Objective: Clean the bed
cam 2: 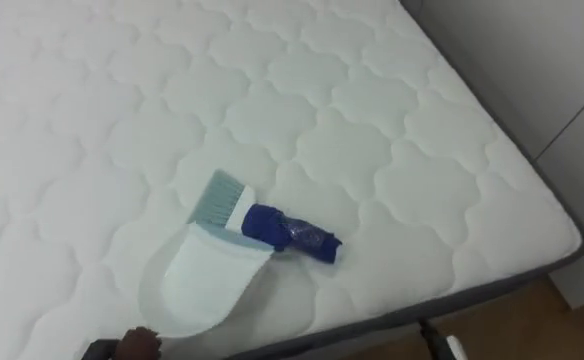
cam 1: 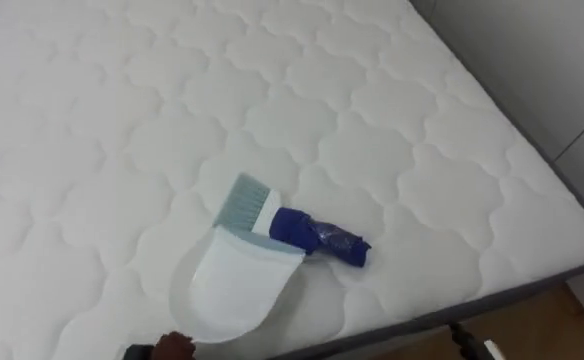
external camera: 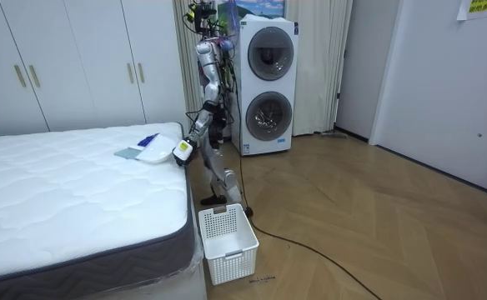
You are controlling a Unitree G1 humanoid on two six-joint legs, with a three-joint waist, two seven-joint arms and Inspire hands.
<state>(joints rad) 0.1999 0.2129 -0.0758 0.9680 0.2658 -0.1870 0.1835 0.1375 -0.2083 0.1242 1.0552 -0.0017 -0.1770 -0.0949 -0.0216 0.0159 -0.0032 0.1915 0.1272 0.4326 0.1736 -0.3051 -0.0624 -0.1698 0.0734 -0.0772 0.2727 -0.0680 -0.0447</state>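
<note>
White quilted mattress [cam 1: 302, 110] spreads across the left eye view, with a pale dustpan [cam 1: 234, 292] near its close edge. A grey-bristled brush [cam 1: 244, 203] lies touching the pan's far rim, and its handle is blue and crumpled. At the bottom edge, part of a hand [cam 1: 175, 346] pokes in; I cannot tell how its fingers are set.

From the room view, the robot stands at the bed's corner beside a white basket [external camera: 227, 242] on the floor, one arm bent down and its hand [external camera: 183, 151] by the mattress edge near the pan.

My guess: the brush needs picking up, which calls for a reach over the pan.
</note>
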